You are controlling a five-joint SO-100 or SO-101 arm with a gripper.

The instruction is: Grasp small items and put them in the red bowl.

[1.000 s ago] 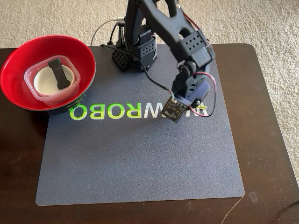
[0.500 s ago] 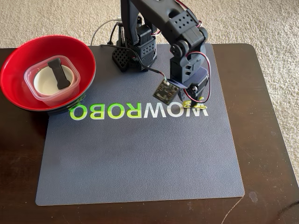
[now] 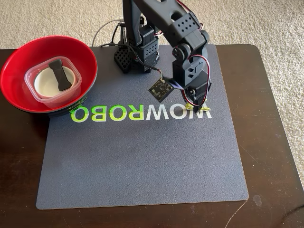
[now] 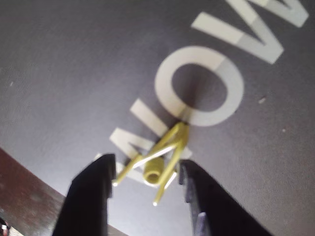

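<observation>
The red bowl (image 3: 14, 66) sits at the mat's far left corner in the fixed view. It holds the clear square container (image 3: 31, 76), the small white bowl (image 3: 47, 84) inside that, and the black bone-shaped piece (image 3: 61, 74) on top. The yellow-green wiry clip (image 3: 204, 110) (image 4: 156, 158) lies on the mat over the first letters of the printed word. My gripper (image 3: 198, 105) (image 4: 146, 176) is lowered over it, open, with one black finger (image 4: 96, 179) on each side of the clip and small gaps between them.
A grey mat (image 3: 142, 161) with green and white lettering covers most of the dark wooden table (image 3: 270, 142). The arm's base (image 3: 135, 54) stands at the mat's far edge. Beige carpet surrounds the table.
The wrist has pulled back and turned, and the gripper tips have dropped onto the mat around the clip. The small board on the wrist has swung left and up.
</observation>
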